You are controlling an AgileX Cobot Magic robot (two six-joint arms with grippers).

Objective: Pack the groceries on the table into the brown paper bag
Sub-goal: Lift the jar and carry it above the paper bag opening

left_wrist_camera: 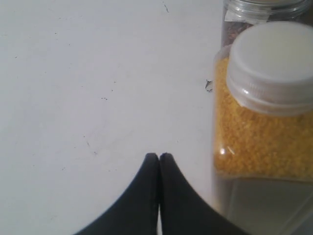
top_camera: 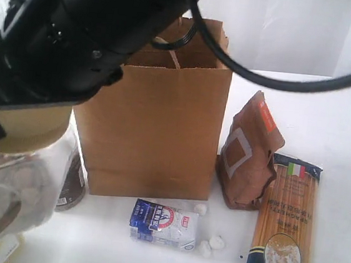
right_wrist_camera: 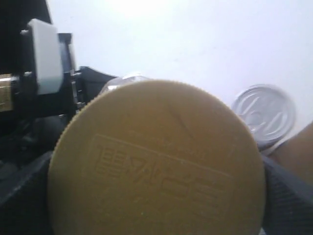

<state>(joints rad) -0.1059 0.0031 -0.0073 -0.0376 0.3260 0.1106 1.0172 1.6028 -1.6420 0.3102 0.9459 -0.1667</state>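
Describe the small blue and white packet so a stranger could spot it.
Find the tall brown paper bag on the white table. Lying flat just in front of its base is the packet. It is the only blue and white thing, far smaller than the brown pouch and spaghetti pack nearby.

Bright, table [left_wrist_camera: 73, 58] washed out; tan-lidded jar [right_wrist_camera: 156, 161] blurred (too close).

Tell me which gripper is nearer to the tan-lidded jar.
Right. The right gripper has a finger on each side of the tan-lidded jar. The left gripper is shut over the table beside the yellow-grain container; its camera does not show that jar.
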